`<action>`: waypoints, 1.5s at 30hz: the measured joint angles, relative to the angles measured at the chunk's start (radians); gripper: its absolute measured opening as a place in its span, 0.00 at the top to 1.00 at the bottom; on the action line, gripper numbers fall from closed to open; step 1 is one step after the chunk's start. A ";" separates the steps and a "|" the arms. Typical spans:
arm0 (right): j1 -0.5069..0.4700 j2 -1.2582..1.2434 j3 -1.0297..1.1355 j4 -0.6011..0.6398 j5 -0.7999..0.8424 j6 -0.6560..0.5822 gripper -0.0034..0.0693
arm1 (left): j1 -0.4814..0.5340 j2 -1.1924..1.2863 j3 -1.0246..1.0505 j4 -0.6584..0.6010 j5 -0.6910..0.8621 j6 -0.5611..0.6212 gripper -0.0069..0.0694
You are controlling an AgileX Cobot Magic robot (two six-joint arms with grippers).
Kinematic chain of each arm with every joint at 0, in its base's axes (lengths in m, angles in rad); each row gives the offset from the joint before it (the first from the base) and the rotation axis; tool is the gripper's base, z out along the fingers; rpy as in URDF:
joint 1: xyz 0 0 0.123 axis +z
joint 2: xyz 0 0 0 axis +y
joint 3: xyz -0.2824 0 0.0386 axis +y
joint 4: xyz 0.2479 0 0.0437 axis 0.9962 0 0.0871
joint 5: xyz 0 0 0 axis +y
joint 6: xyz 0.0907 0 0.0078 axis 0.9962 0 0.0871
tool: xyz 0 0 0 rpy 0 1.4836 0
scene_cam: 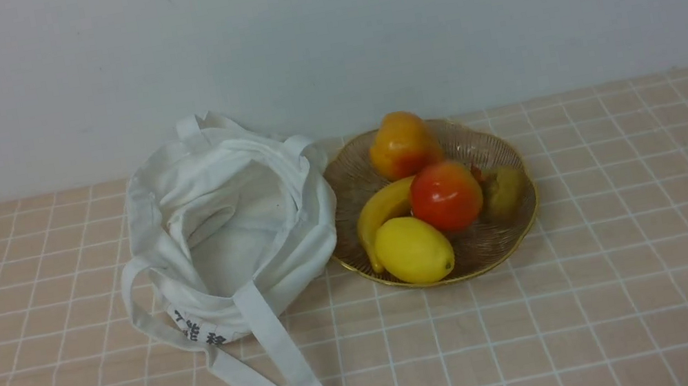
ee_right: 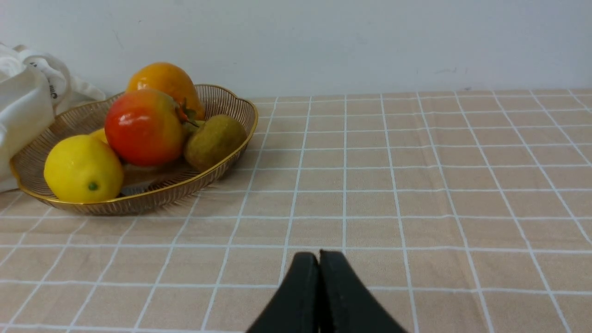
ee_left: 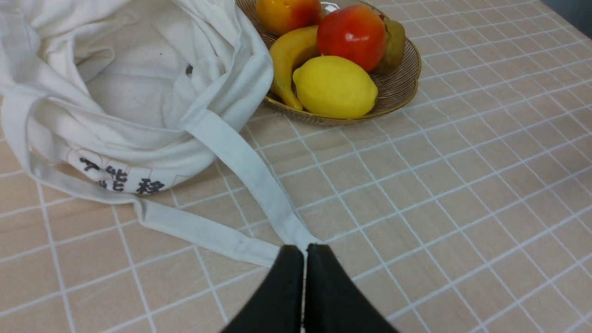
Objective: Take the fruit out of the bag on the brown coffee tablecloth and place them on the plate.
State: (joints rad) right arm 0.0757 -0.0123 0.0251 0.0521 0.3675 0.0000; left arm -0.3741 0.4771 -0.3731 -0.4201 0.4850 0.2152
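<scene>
bag: soft white cloth tote (scene_cam: 231,229), at nine o'clock of plate, looks empty
fruit: round glossy red-orange ball (scene_cam: 446,195) on gold-brown wire dish (scene_cam: 518,230)
step: seemingly finished
left gripper (ee_left: 305,252): pressed together, holding nothing
right gripper (ee_right: 318,259): pressed together, holding nothing
next: probably just retreat

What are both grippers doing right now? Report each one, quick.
Left gripper: closed, holding nothing, well above the tablecloth near a bag strap.
Right gripper: closed, holding nothing, away from the plate.

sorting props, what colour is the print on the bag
Dark navy-black characters on the white bag, clearest in the left wrist view.
</scene>
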 joint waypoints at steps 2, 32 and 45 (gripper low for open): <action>0.000 0.000 0.000 0.000 0.000 0.000 0.97 | 0.000 0.000 0.001 -0.001 0.013 0.000 0.92; 0.000 0.000 0.000 0.000 0.000 0.000 0.97 | 0.293 -0.479 0.400 0.394 -0.168 -0.187 0.92; 0.000 0.000 0.000 0.000 0.000 0.000 0.97 | 0.319 -0.487 0.401 0.408 -0.107 -0.186 0.92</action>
State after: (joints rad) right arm 0.0757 -0.0123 0.0251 0.0521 0.3675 0.0000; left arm -0.0554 -0.0100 0.0280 -0.0121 0.3785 0.0293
